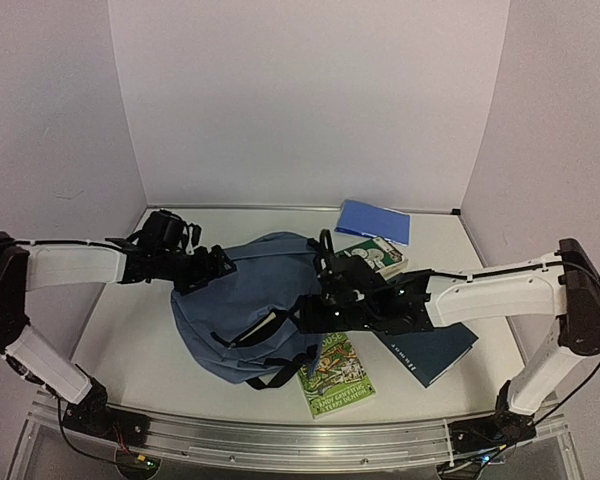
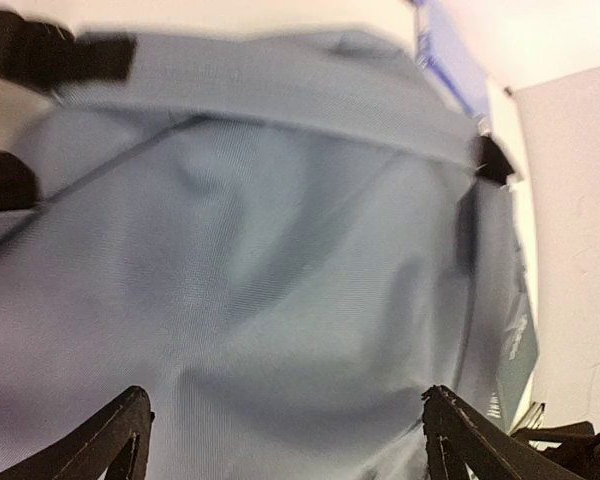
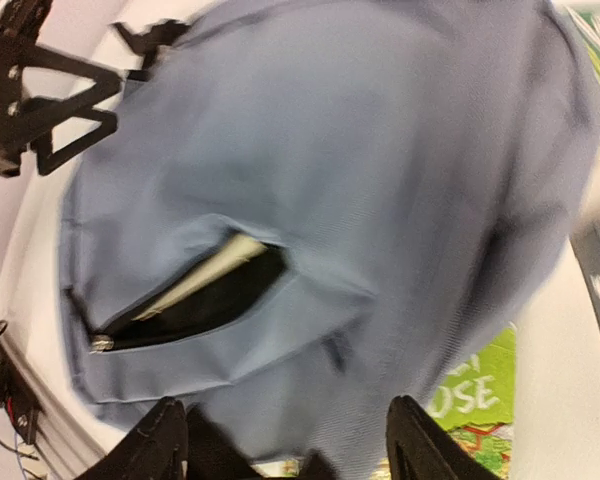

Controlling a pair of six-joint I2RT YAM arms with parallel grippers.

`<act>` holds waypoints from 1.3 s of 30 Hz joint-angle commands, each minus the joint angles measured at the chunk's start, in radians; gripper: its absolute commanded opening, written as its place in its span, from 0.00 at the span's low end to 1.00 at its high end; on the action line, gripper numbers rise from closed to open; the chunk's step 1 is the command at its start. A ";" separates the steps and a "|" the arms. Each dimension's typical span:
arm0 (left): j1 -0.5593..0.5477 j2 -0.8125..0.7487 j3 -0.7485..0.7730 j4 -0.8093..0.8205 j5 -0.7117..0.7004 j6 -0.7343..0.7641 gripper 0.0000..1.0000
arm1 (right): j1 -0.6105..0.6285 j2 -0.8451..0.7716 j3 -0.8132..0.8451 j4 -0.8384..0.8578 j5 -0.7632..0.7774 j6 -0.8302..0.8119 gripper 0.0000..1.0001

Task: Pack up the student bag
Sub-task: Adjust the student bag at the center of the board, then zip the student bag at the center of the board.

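**Backpack mid-table, both grippers open on it**

The left gripper [image 1: 218, 265] reaches the upper left edge of the student bag [image 1: 250, 300]. Its wrist view shows its fingers [image 2: 120, 435] spread wide over blurred slate-blue fabric. The bag lies mid-table. The right wrist view clearly shows the unzipped pocket [image 3: 205, 305] with a pale book edge [image 3: 208, 270] inside. The right gripper [image 1: 315, 308] has its fingers [image 3: 165, 445] apart against the bag. The overhead view shows a green picture book [image 1: 337, 378] by the bag's near edge, a blue notebook [image 1: 373, 220] behind and a dark blue book [image 1: 432, 352] at the right.

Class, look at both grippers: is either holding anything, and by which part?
Nothing is held: the left gripper and the right gripper both stand open at the slate-blue backpack.
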 commanded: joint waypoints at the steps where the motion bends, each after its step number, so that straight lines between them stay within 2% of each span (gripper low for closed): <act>1: 0.036 -0.194 -0.088 -0.186 -0.069 -0.062 0.97 | 0.044 0.022 0.161 -0.084 0.016 -0.157 0.68; 6: 0.085 -0.314 -0.249 -0.225 -0.024 -0.172 1.00 | 0.085 0.193 0.344 -0.084 -0.078 -0.227 0.64; 12: 0.090 -0.407 -0.372 -0.233 -0.016 -0.276 1.00 | 0.115 0.377 0.535 -0.084 -0.188 -0.287 0.57; 18: 0.090 -0.458 -0.472 -0.149 0.016 -0.346 0.97 | 0.129 0.510 0.650 -0.084 -0.201 -0.314 0.54; 30: 0.089 -0.400 -0.500 -0.002 0.083 -0.348 0.54 | 0.132 0.664 0.778 -0.100 -0.107 -0.346 0.48; 36: 0.090 -0.385 -0.497 0.020 0.092 -0.348 0.29 | 0.136 0.706 0.820 -0.112 -0.065 -0.362 0.38; 39: 0.090 -0.381 -0.495 0.021 0.087 -0.349 0.19 | 0.143 0.709 0.828 -0.112 -0.054 -0.374 0.33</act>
